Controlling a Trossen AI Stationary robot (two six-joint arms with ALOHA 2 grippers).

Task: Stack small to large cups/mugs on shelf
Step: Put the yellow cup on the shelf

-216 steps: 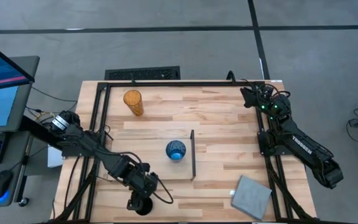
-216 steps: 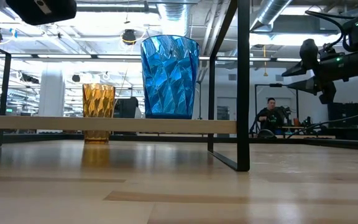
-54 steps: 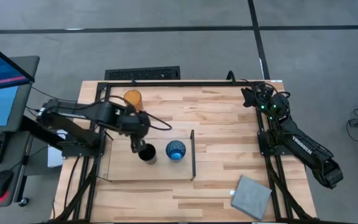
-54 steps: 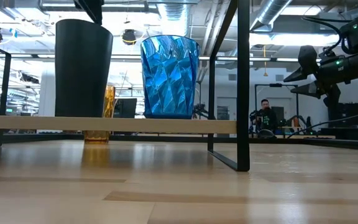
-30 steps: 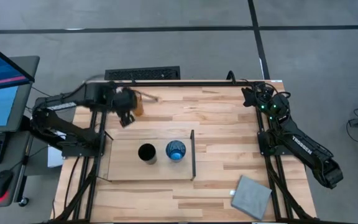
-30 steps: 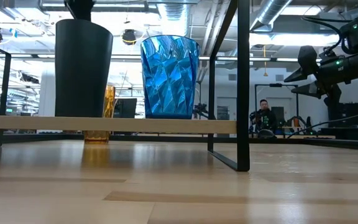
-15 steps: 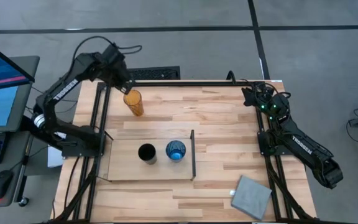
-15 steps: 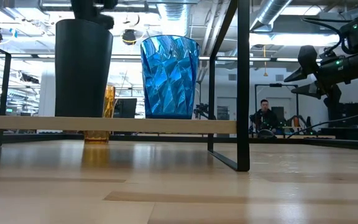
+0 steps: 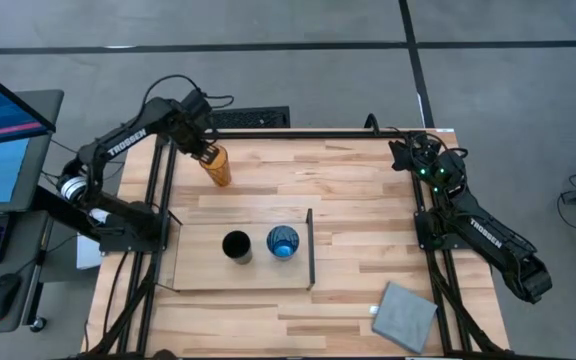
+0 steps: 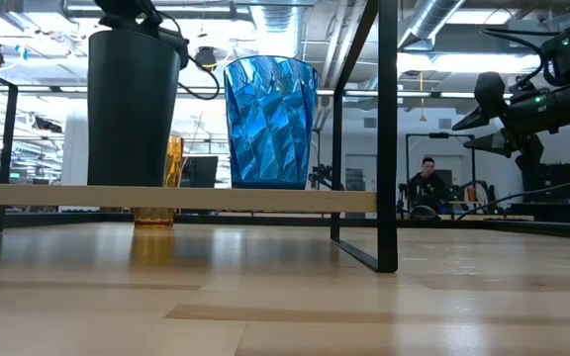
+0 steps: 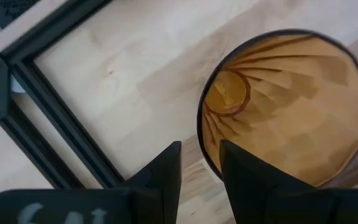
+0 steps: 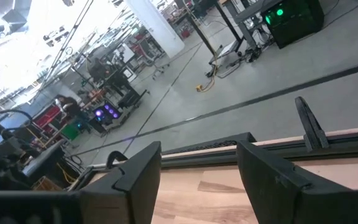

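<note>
Orange tumbler (image 9: 215,165) at the table's far-left corner is next: the left gripper (image 9: 202,148), having left the black cup (image 9: 236,245) shelved beside the blue cup (image 9: 282,242), straddles its rim, fingers parted.

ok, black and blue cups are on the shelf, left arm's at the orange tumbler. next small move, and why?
Probably close the fingers on the orange tumbler's rim. The left gripper looks to straddle its wall, one finger inside and one outside, with a narrow gap. The tumbler stands off the shelf, where the black cup and blue cup already sit. The right gripper waits, open, at the table's far right corner.
</note>
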